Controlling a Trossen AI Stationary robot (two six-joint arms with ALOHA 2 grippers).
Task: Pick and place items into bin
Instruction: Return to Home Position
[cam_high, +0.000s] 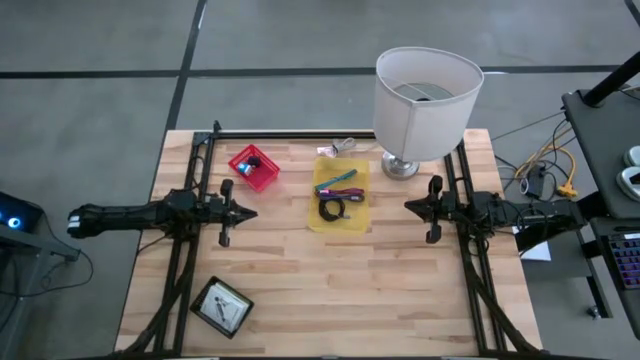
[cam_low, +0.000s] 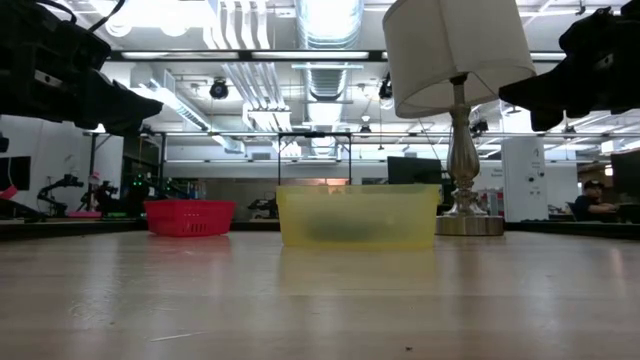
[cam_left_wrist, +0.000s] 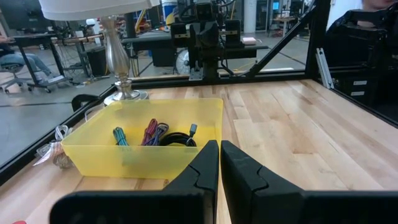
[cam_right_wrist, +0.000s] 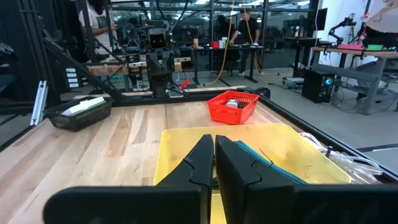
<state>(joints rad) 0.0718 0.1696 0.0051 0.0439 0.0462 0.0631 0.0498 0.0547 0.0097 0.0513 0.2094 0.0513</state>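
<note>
A yellow bin stands mid-table and holds a teal tool, a purple tool and a coiled black cable. My left gripper hovers shut to the left of the bin, pointing at it. Its fingers meet well short of the bin's wall. My right gripper hovers shut to the right of the bin, also facing it. The teal tool lies in the bin ahead of it. Neither gripper carries anything.
A red basket with small cubes sits left of the bin toward the far edge. A black tray with white cards lies near the left front corner. The white-shaded lamp stands at the far right. Clear wrapping lies behind the bin.
</note>
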